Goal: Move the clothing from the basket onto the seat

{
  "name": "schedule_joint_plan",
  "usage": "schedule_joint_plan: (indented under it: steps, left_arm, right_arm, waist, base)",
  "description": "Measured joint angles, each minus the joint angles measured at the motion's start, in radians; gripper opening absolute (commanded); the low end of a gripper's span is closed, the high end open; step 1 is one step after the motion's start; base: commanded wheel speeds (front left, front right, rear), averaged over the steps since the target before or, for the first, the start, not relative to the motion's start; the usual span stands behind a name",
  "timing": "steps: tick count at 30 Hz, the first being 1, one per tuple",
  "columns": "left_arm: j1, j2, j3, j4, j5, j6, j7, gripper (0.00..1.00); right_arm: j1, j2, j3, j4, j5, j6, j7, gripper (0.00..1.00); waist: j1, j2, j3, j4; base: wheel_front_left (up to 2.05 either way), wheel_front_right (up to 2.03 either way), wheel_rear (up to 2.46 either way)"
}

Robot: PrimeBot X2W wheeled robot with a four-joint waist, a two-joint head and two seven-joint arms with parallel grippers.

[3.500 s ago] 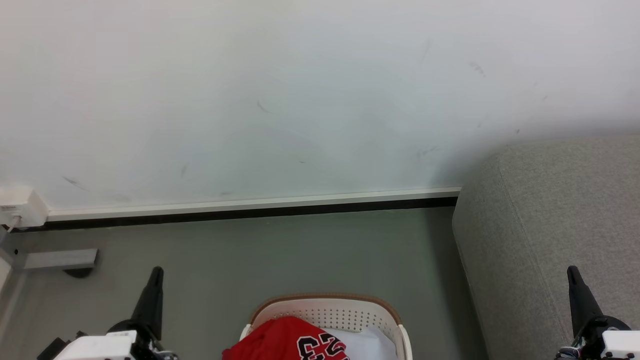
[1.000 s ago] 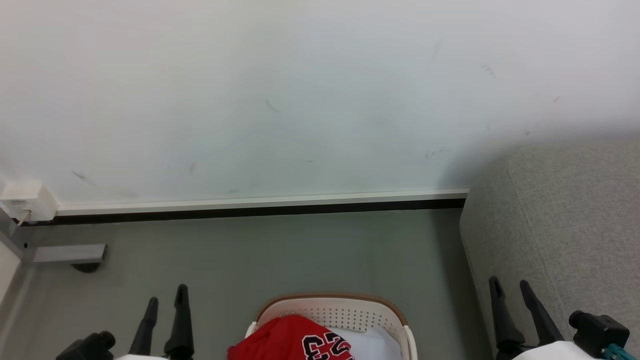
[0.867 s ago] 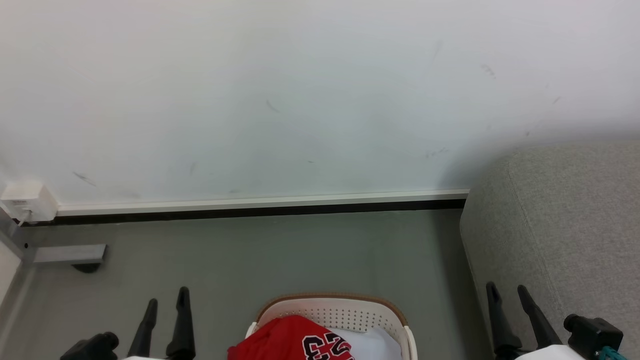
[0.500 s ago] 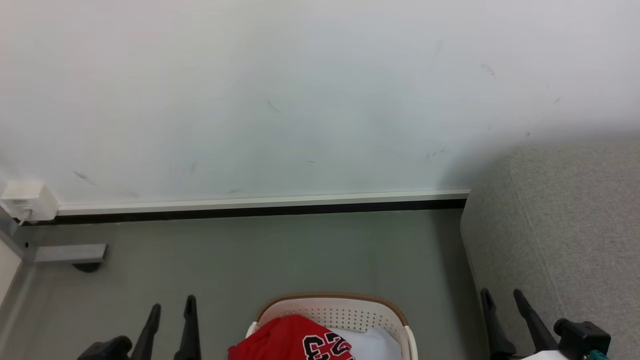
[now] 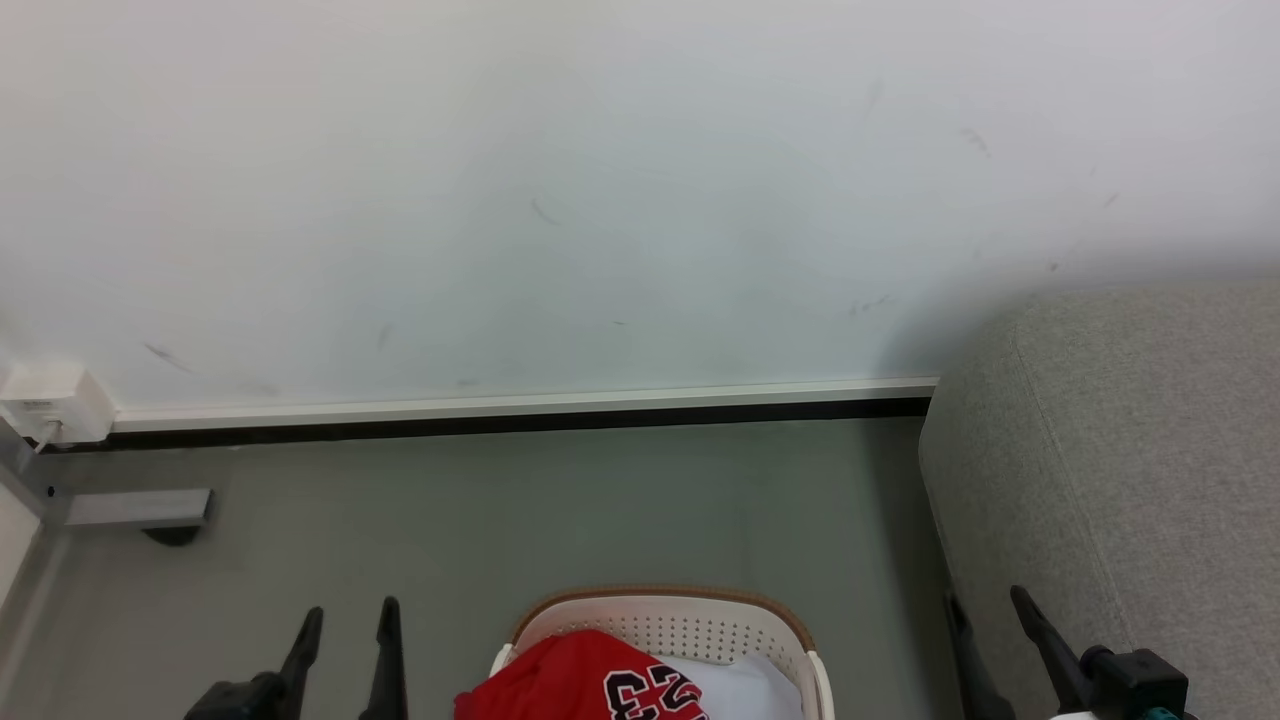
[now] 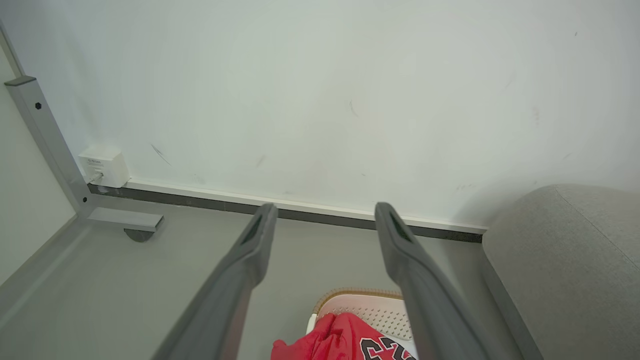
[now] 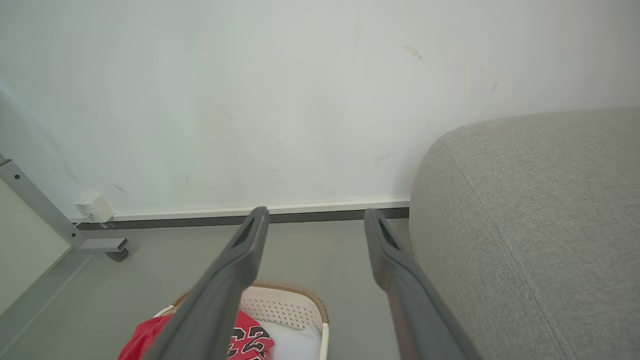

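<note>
A cream basket [image 5: 660,618] with a brown rim stands on the grey floor at the bottom centre. In it lies the clothing [image 5: 560,680], a red jersey with a black-and-white number, on a flat white cloth [image 5: 745,688]. The grey seat [image 5: 1130,470] fills the right side. My left gripper [image 5: 347,622] is open and empty, left of the basket. Just as open and empty, my right gripper [image 5: 985,606] is between the basket and the seat. The left wrist view shows the basket [image 6: 370,306], jersey [image 6: 345,340] and seat [image 6: 570,265]; the right wrist view shows the basket [image 7: 287,302], jersey [image 7: 247,340] and seat [image 7: 540,210].
A white wall with a baseboard [image 5: 520,412] runs behind the floor. A white wall box [image 5: 45,405] and a grey metal frame foot [image 5: 135,510] sit at the far left. Bare floor lies between the basket and the wall.
Both grippers have drawn lower in the head view and edged inward toward the basket. The basket, jersey and seat have not moved.
</note>
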Motion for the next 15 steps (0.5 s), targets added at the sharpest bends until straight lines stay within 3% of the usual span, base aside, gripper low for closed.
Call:
schedule_joint_plan:
  steps: [15]
  left_arm:
    - [0.010, 0.005, 0.004, 0.032, 0.105, 0.013, -0.027, 1.00]
  right_arm:
    - [-0.001, -0.002, 0.004, 0.032, -0.057, 0.000, -0.031, 1.00]
  waist:
    - [0.0000, 0.0000, -0.001, 0.002]
  base:
    - [0.00, 0.00, 0.00]
